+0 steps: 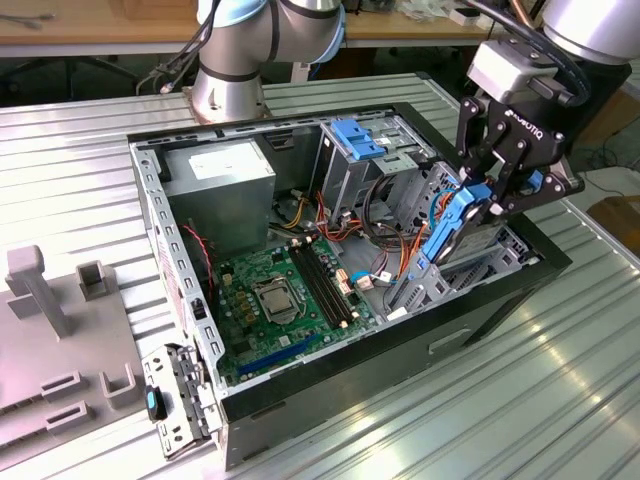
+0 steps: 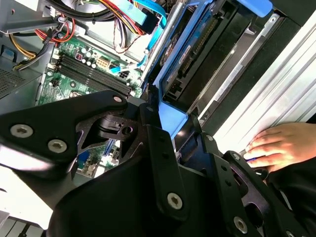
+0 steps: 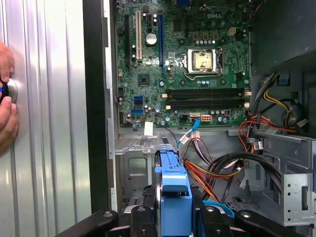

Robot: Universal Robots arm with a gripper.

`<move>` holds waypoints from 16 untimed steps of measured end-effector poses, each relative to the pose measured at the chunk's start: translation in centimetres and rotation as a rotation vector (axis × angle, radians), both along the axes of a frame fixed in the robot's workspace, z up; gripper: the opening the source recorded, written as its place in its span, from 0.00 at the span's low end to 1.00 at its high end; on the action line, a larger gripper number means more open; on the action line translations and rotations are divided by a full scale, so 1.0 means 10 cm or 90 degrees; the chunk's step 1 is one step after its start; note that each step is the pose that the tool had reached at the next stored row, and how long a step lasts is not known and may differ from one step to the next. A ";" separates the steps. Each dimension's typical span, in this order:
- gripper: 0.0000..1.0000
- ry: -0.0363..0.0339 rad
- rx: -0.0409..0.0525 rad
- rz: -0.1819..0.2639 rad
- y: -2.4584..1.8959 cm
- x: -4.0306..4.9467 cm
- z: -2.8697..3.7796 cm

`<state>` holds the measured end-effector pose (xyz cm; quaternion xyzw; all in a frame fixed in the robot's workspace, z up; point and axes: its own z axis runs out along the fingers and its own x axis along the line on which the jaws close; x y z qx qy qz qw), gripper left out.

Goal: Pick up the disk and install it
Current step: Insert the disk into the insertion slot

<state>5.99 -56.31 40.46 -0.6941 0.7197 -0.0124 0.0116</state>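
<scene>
As fingers [image 1: 508, 172] clamp the disk [image 1: 450, 226] edge-up, arm [image 1: 592, 24] hovers over PC case [image 1: 350, 378].

Blue-edged disk [image 1: 447, 235], black hand [image 1: 488, 195], green motherboard [image 1: 275, 300], ribbed silver table [image 1: 80, 180].

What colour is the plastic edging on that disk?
Bright blue; the disk shows its rail best in the exterior view.

A ribbed silver metal worktop [image 1: 80, 170] reflects bright light. Behind it runs a wooden desk [image 1: 100, 40]. A grey fixture plate [image 1: 30, 365] lies at the exterior view's left.
</scene>
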 end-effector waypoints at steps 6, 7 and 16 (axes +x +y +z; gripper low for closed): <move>0.37 0.0000 0.0000 0.000 0.000 0.000 -0.027; 0.37 0.0000 0.0000 0.000 0.000 0.000 -0.030; 0.37 0.0000 0.0000 0.000 0.000 0.000 -0.077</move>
